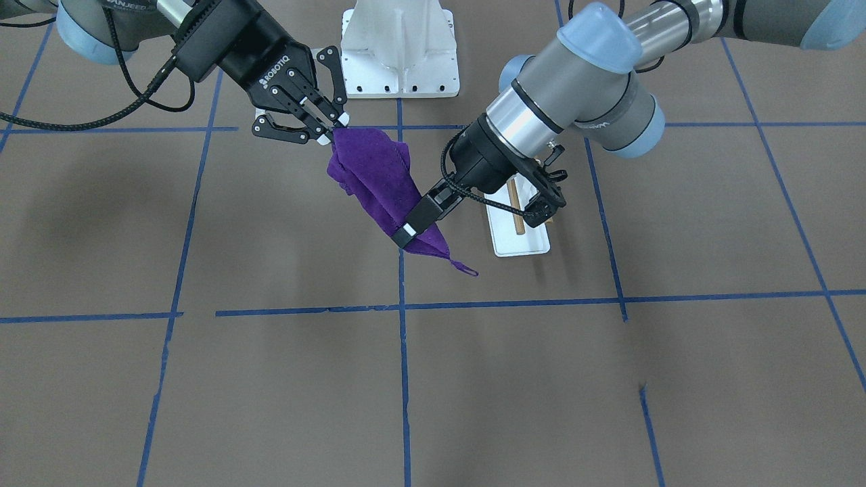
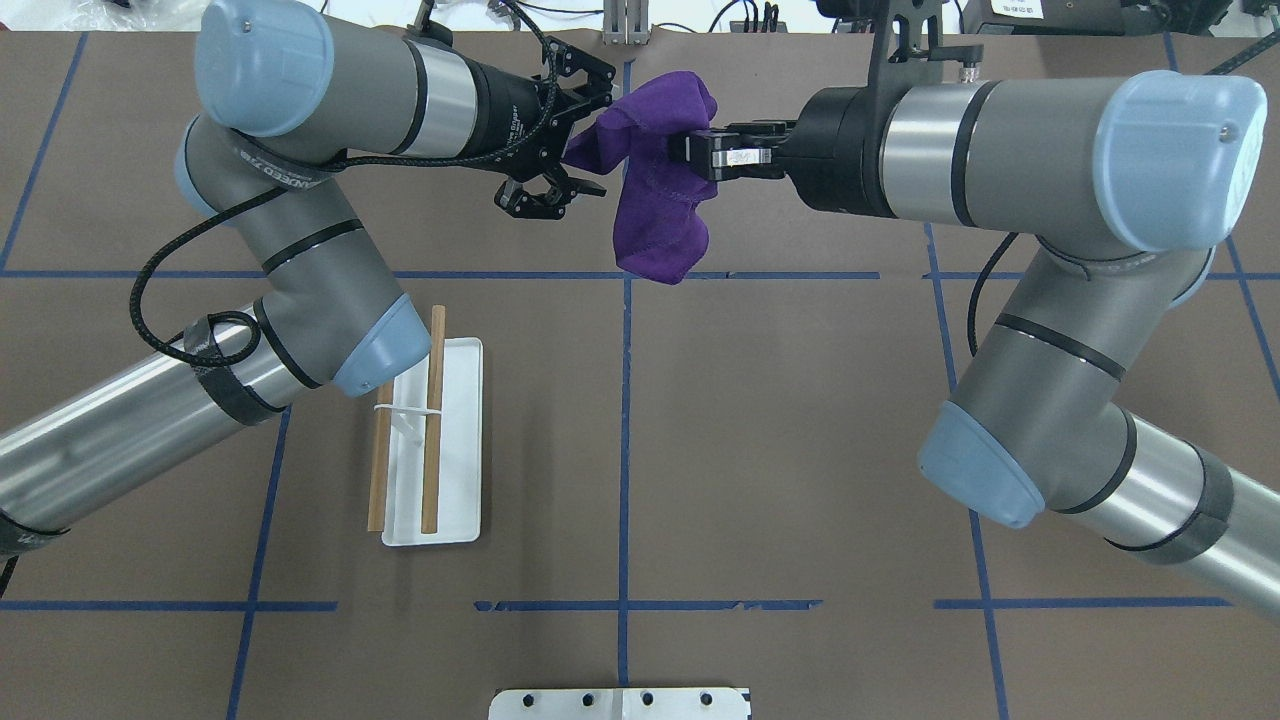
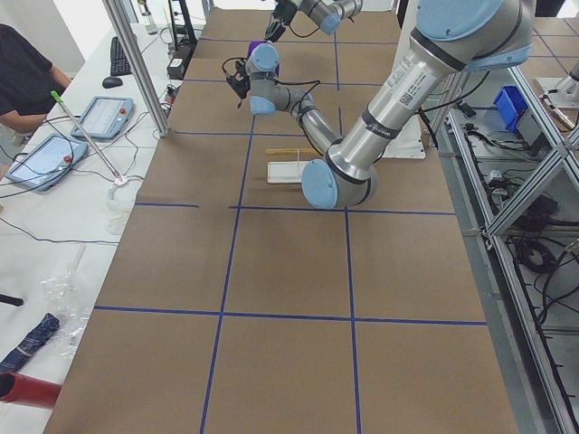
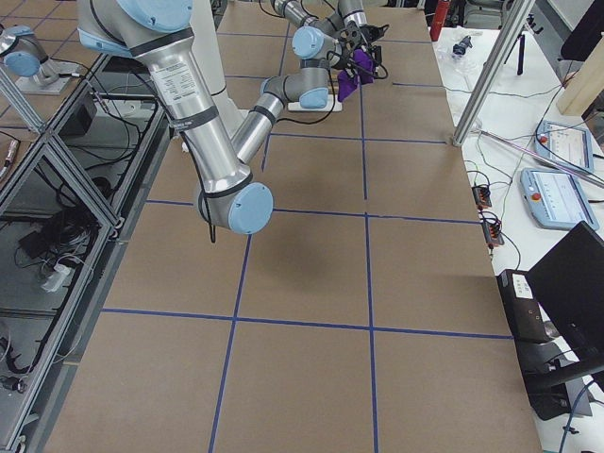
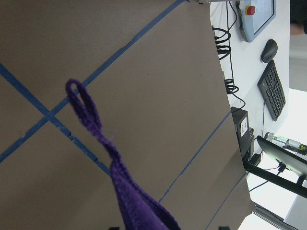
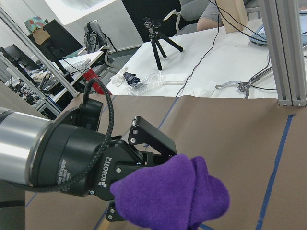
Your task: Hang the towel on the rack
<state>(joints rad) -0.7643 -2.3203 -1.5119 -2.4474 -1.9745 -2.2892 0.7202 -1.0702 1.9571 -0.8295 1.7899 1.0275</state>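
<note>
The deep-purple towel (image 1: 379,182) hangs in the air between my two grippers, bunched and sagging (image 2: 655,200). My right gripper (image 1: 336,132) is shut on its upper end. My left gripper (image 1: 409,233) is closing on its lower corner, where the thin loop tag (image 1: 467,269) dangles; the loop also shows in the left wrist view (image 5: 84,108). In the overhead view the left gripper (image 2: 585,140) and right gripper (image 2: 690,150) face each other across the towel. The rack (image 2: 460,420), a white tray with two wooden dowels (image 2: 433,420), stands bare under my left arm, apart from the towel.
The big white bolted pedestal (image 1: 399,47) stands by the robot's base at the table's near edge (image 2: 620,703). Blue tape lines cross the brown table. Operator desks with tablets and cables lie beyond the far edge (image 3: 90,117).
</note>
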